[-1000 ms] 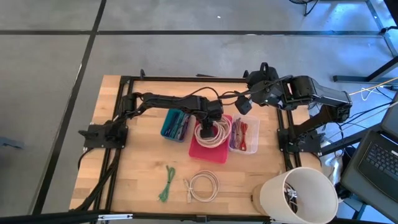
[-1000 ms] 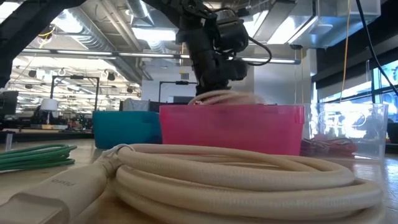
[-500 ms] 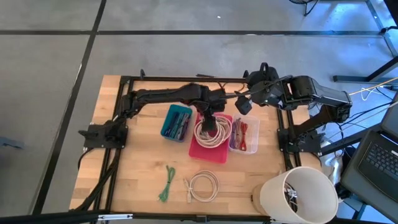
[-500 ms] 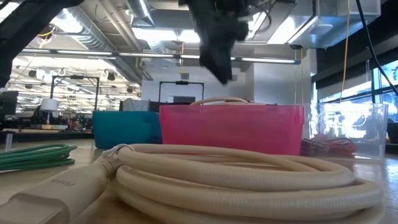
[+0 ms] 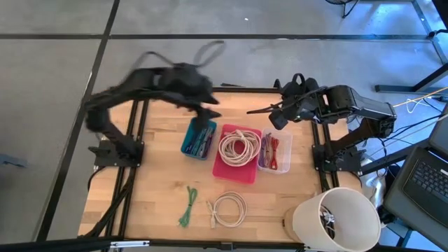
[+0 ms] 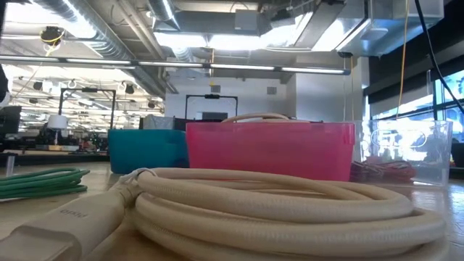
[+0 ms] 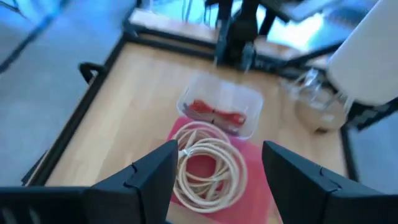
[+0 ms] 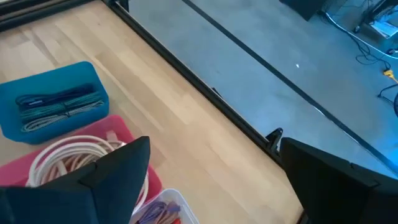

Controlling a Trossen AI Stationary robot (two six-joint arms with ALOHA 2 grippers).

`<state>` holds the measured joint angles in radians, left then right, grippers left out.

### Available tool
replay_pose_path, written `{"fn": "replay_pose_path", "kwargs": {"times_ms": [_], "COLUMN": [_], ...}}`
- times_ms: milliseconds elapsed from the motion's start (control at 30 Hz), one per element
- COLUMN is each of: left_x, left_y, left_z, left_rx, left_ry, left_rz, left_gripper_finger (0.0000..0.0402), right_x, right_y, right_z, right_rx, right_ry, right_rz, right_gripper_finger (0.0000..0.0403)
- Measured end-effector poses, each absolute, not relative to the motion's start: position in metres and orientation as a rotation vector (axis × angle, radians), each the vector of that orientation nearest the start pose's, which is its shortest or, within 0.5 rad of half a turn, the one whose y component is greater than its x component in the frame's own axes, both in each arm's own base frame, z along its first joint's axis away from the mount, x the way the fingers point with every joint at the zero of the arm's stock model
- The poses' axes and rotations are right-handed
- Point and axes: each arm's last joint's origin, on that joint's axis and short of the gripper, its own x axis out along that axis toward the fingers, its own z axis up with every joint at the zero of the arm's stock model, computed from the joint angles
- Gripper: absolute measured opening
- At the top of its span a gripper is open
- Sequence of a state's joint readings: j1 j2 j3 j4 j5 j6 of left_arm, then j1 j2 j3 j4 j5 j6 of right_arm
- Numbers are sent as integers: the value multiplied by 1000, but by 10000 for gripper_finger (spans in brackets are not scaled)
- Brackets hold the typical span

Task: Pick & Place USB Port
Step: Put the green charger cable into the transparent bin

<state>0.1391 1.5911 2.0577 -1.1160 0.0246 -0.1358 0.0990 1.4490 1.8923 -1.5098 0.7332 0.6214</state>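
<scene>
The left gripper was swinging away, open and empty (blurred in the high view), from the cream cable coiled in the pink bin. The right gripper waited open high above the table.

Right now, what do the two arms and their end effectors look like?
Both arms are dark, jointed, with black cables along them. The left end effector has two flat, angular black fingers. The right end effector has the same broad black fingers.

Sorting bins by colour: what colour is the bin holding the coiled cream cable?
Pink bin, clearest in the high view.
</scene>
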Motion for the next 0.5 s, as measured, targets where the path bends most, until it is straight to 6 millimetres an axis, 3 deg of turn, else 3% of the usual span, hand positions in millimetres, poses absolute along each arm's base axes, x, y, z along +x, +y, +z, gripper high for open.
{"fn": "replay_pose_path", "kwargs": {"times_ms": [100, 233, 367, 500], "left_x": [253, 211, 183, 176], "left_y": [27, 9, -11, -29], "left_z": [487, 487, 465, 425], "left_rx": [-235, -358, -529, -699], "left_ry": [572, 510, 487, 519], "left_rz": [203, 319, 421, 508], "left_gripper_finger": [227, 228, 228, 228], "right_x": [227, 227, 227, 227], "right_y": [3, 3, 3, 3], "right_z": [447, 447, 447, 447], "right_rx": [111, 90, 66, 24], "right_ry": [765, 775, 786, 800], "right_rz": [-839, -831, -821, -809], "right_gripper_finger": [362, 362, 362, 362]}}
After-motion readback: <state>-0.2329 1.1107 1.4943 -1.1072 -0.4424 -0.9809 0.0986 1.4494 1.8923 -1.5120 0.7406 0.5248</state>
